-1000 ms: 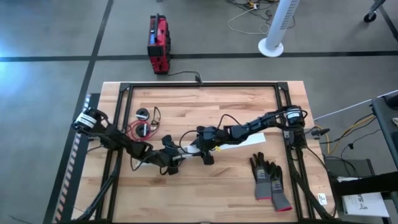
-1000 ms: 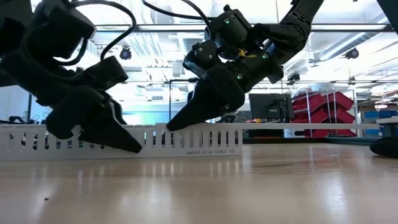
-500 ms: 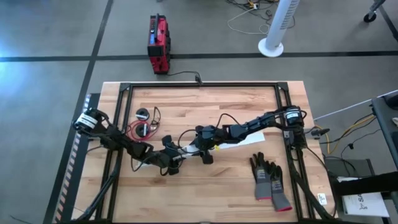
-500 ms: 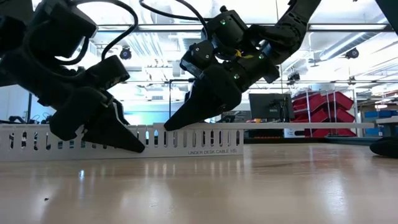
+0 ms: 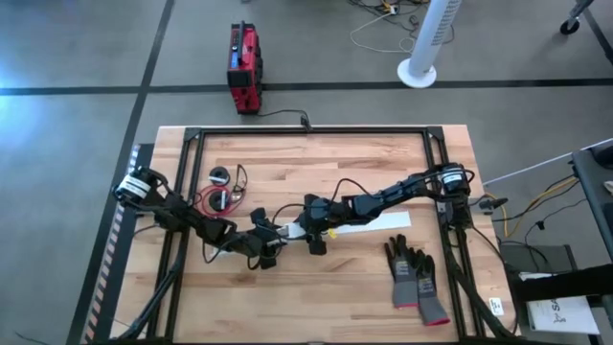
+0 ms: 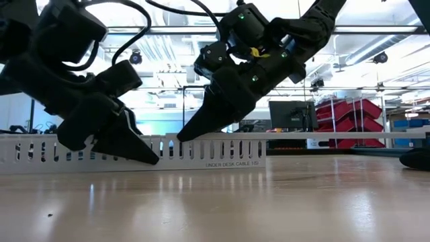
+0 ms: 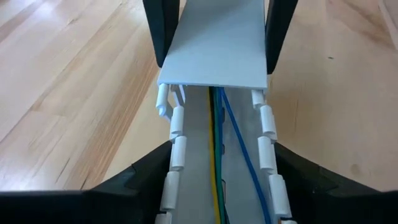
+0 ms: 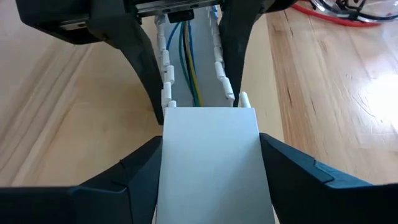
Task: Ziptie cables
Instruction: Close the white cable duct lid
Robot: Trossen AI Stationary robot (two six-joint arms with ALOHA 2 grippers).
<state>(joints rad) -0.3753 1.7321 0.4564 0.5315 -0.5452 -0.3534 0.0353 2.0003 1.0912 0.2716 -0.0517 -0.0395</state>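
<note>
A white slotted cable tray [image 5: 350,226] is straddled end to end by the left pincer [image 5: 265,251] and the right pincer [image 5: 316,240], each spread about the tray's width with fingers flanking its walls; whether either grips cannot be told. The tray's flat lid [image 8: 211,155] lies between the right pincer's fingers, coloured wires [image 7: 219,155] exposed ahead. The cables [image 5: 218,196] lie inside the tray, between the left pincer's fingers; the lid is best kept square to the slots.
</note>
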